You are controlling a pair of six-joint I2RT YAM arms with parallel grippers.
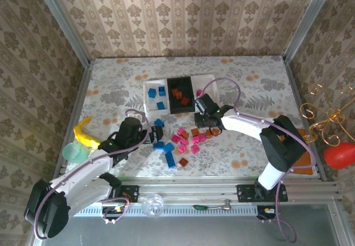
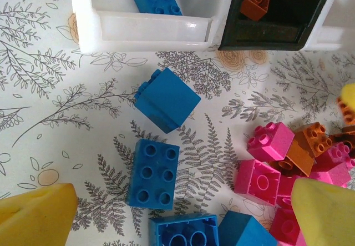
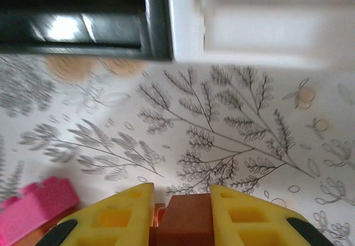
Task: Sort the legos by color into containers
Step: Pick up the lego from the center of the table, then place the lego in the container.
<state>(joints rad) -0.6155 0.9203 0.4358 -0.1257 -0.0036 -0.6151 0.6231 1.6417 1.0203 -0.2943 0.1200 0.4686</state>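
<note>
Near the front edge of the black tray [image 1: 186, 86], the right gripper [image 3: 182, 217] is clamped on an orange-brown brick [image 3: 186, 224]. Its yellow fingers [image 3: 119, 221] press against the brick's two sides, low over the flowered desk [image 1: 249, 90]. Seen from the right wrist, a pink brick [image 3: 39, 206] lies just left of the held one. Ahead, the black tray and the right white tray [image 3: 249, 29] stand side by side, touching.

The three trays form a joined row at the middle of the desk. The left white tray [image 1: 150, 104] holds three blue bricks [image 1: 160, 105]. The black one holds a few orange-brown pieces [image 1: 176, 93].

The left gripper [image 2: 177, 218] hangs wide open over the loose pile, gripping nothing, with its yellow fingertips [image 2: 33, 212] well apart. Between them lies a six-stud blue brick [image 2: 154, 174], flat and studs up. A tilted blue block [image 2: 166, 100] sits just beyond it, nearer the left white tray. Two more blue ones [image 2: 184, 232] lie at the bottom edge of the left wrist view. To the right is a cluster of pink bricks [image 2: 270, 140] mixed with orange-brown ones [image 2: 308, 149], several of them touching or overlapping.

From above, this loose pile spreads between the two grippers, blue toward the left arm and pink and orange-brown toward the right. A yellow banana toy [image 1: 84, 134] and a pale green cup [image 1: 74, 151] sit at the desk's left edge, well apart from the trays.
</note>
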